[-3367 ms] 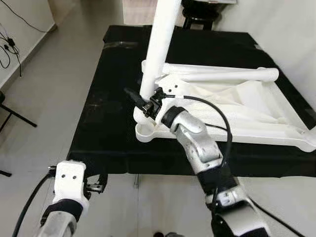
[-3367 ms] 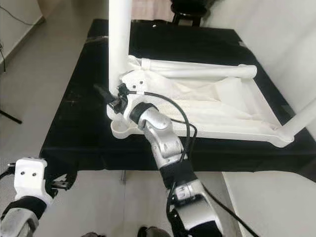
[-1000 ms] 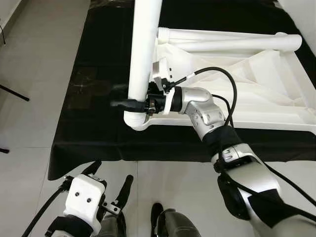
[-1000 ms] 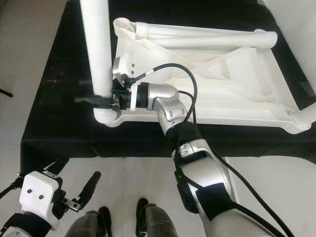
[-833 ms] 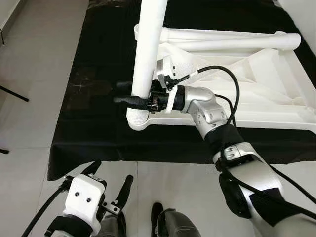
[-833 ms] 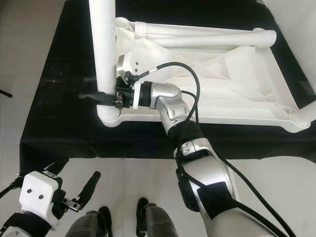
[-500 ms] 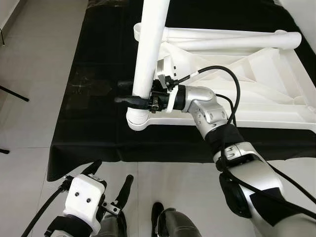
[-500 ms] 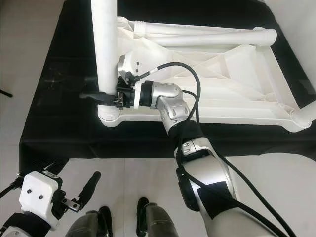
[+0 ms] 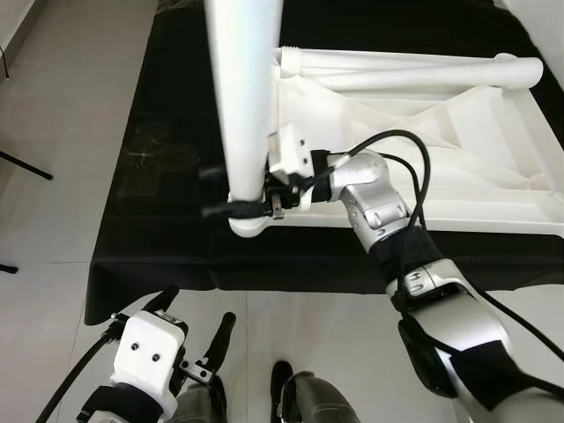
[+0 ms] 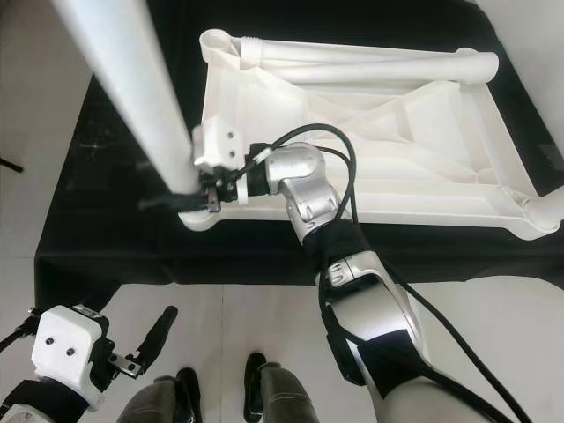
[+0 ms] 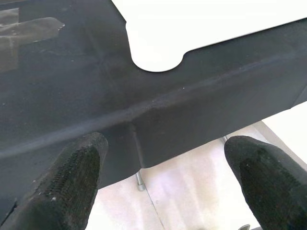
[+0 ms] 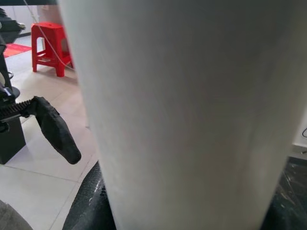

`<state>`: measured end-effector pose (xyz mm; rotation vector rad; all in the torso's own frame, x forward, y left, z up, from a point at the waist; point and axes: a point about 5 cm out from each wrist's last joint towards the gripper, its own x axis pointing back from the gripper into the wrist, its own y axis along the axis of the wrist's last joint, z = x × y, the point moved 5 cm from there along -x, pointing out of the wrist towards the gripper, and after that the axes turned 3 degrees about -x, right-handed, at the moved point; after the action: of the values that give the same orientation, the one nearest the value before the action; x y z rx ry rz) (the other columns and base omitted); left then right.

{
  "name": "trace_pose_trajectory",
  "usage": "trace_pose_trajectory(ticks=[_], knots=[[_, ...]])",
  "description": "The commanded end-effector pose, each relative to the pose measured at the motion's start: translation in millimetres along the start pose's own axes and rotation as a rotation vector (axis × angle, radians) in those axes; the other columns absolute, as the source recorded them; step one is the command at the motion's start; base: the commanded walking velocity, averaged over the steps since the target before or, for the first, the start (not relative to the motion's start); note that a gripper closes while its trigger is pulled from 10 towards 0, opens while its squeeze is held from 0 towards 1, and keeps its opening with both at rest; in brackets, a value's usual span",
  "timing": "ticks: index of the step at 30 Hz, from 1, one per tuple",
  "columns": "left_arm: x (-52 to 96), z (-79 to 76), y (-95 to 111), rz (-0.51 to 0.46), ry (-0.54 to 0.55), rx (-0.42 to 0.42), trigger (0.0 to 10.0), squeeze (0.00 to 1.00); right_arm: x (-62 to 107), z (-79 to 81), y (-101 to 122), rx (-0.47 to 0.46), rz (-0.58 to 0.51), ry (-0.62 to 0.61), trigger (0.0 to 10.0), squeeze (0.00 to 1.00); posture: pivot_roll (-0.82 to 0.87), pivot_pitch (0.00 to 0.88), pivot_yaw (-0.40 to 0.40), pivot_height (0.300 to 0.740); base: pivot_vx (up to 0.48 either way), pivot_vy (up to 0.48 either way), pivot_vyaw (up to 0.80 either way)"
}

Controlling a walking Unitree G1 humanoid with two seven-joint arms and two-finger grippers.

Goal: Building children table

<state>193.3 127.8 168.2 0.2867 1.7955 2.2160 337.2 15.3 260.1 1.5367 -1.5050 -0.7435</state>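
The white leg (image 9: pixel 242 97) now leans leftward at the upturned table's (image 9: pixel 458 132) near corner on the black worktop (image 9: pixel 167 141), gripped by the right hand (image 9: pixel 236 196); the right wrist view adds a red stool (image 12: pixel 49 42); left hand (image 11: pixel 163 177) hangs open

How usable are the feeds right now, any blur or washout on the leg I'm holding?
Eye views: leg and right gripper motion-blurred, evenly lit; the white leg looms large towards the camera. Right wrist view: leg too close, a soft featureless white. Left wrist view: tabletop blown out white, left gripper's fingertips sharp.
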Motion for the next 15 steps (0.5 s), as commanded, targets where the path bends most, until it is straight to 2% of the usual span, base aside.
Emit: trace_pose_trajectory(ticks=[1,8,14,15], knots=[[2.9,-1.3,-2.6,0.016,-0.012,-0.013,10.0,0.0,-6.0,28.5,-40.2,-0.114,0.126,0.116,10.0,0.0,-0.11,0.382,-0.103,0.74,0.0,0.0,0.0],[2.2,0.0,-2.2,0.013,-0.009,-0.014,10.0,0.0,-7.8,26.3,-38.2,-0.1,0.152,0.13,10.0,0.0,-0.11,0.388,-0.107,0.74,0.0,0.0,0.0],[1.7,0.2,-1.6,0.011,-0.007,-0.014,10.0,0.0,-10.3,18.0,-36.1,-0.186,0.138,0.083,10.0,0.0,-0.12,0.39,-0.109,0.74,0.0,0.0,0.0],[1.6,0.2,-1.5,0.01,-0.007,-0.013,10.0,0.0,-12.7,9.4,-38.6,-0.224,0.149,0.016,10.0,0.0,-0.12,0.39,-0.11,0.74,0.0,0.0,0.0]])
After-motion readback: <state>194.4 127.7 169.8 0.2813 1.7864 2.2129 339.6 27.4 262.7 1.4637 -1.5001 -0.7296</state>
